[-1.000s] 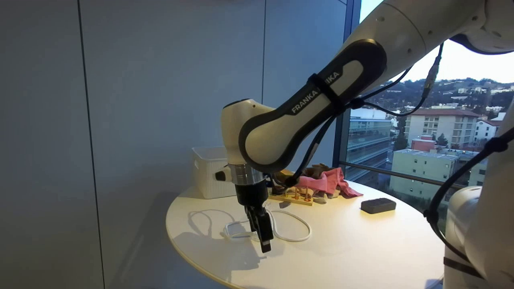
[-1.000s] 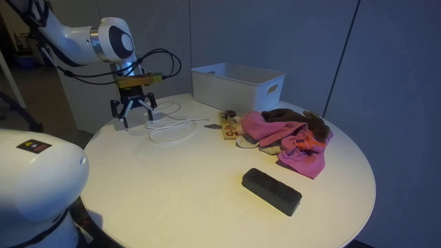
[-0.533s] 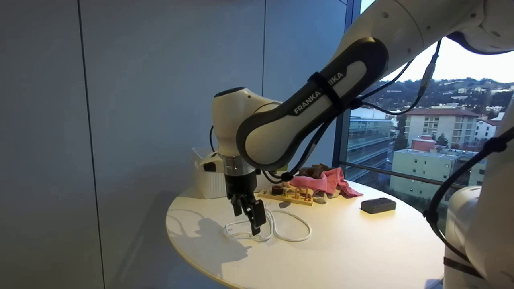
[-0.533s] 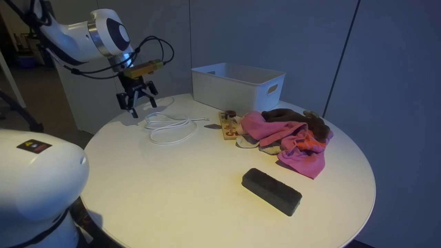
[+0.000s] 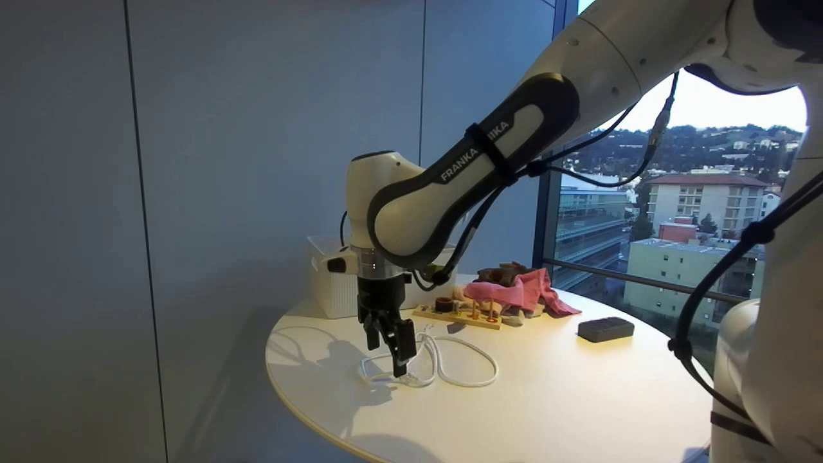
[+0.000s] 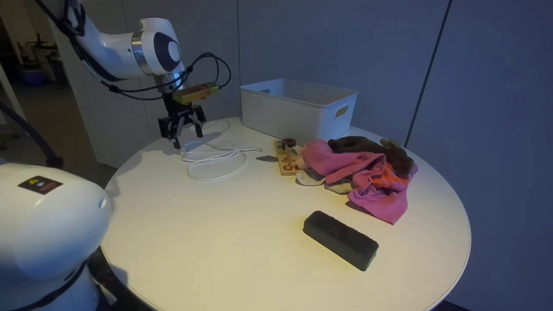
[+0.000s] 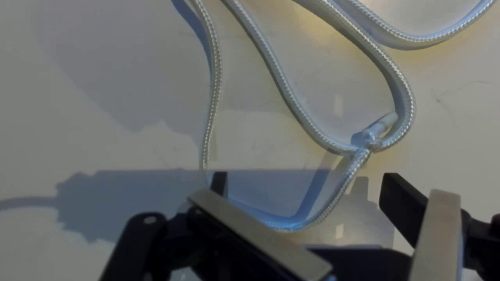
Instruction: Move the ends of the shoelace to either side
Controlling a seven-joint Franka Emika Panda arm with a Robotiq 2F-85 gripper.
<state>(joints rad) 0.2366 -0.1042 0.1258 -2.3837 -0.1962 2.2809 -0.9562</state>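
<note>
In an exterior view, leans in from the left with arm (image 6: 119, 55) bent, pointing the pincer (image 6: 188, 138) down, spread wide above the tabletop (image 6: 194, 242), near its left edge. Has the white shoelace (image 6: 233, 151) below, to the right, then open room before the black block (image 6: 341, 239).

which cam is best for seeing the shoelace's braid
The wrist view: the shoelace is close enough for its braid to show, though cropped. Both exterior views show more of it, but too small for the weave.

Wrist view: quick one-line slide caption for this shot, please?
Open gripper above a white shoelace lying in loose loops on the pale tabletop.
</note>
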